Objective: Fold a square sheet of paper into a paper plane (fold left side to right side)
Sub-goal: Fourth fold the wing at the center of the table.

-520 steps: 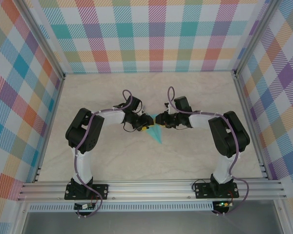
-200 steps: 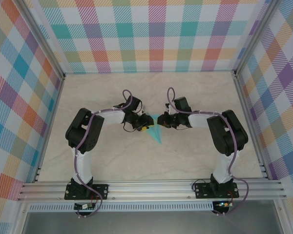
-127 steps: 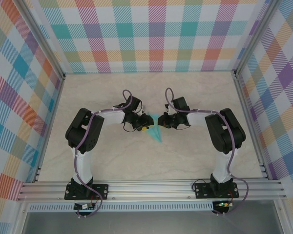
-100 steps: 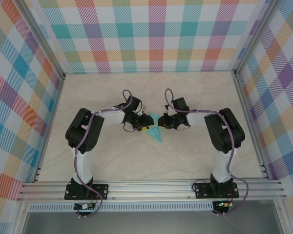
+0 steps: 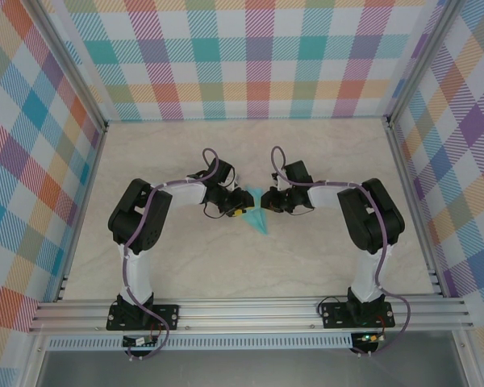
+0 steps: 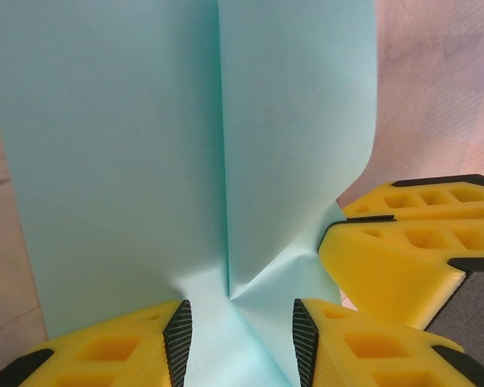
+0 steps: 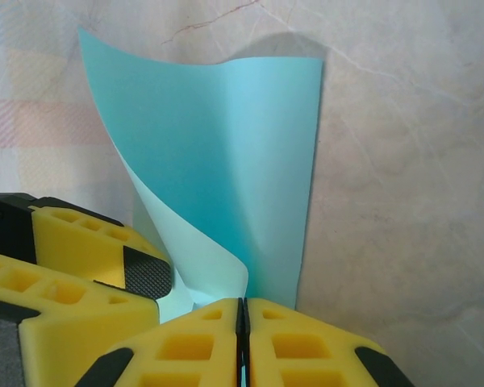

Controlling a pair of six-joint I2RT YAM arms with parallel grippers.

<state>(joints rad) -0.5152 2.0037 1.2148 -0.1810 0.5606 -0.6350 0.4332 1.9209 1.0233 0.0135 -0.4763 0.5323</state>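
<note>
The paper plane (image 5: 257, 214) is seen mid-table, btwn the two gripper tips, w/ its slim point twd the near edge. In the left wrist view it is shown as plain light turquoise paper w/ a sharp ctr crease running away from the camera. The panel on the other gripper's side is bowed up off the table (image 5: 226, 266). In the right wrist view one layer is lifted & curled, its lower corner drawn down into the fingers, while the layer beneath lies flat.

The left gripper (image 6: 238, 339) is part open. Its fingers (image 6: 177, 334) are set either side of the crease end w/ paper passing btwn them, and nothing is seen to be clamped. Whether the paper is pressed down by them can't be told. The right gripper (image 7: 239, 310) is nearly closed, pads slightly apart, w/ the lifted flap's corner at the gap. The two grippers are just beside each other.

Step in hand, as judged: the side-to-side fold abt the ctr crease, w/ the flap raised but not yet laid over. The task is judged partway done.

Next move, as judged: the flap is to be carried over the crease in a low arc by the right gripper & the edges matched. The paper is to be anchored at the crease by the left so it isn't dragged. Then the flap is to be released & pressed flat. Thin paper may be buckled if pulled rather than rolled over
</note>
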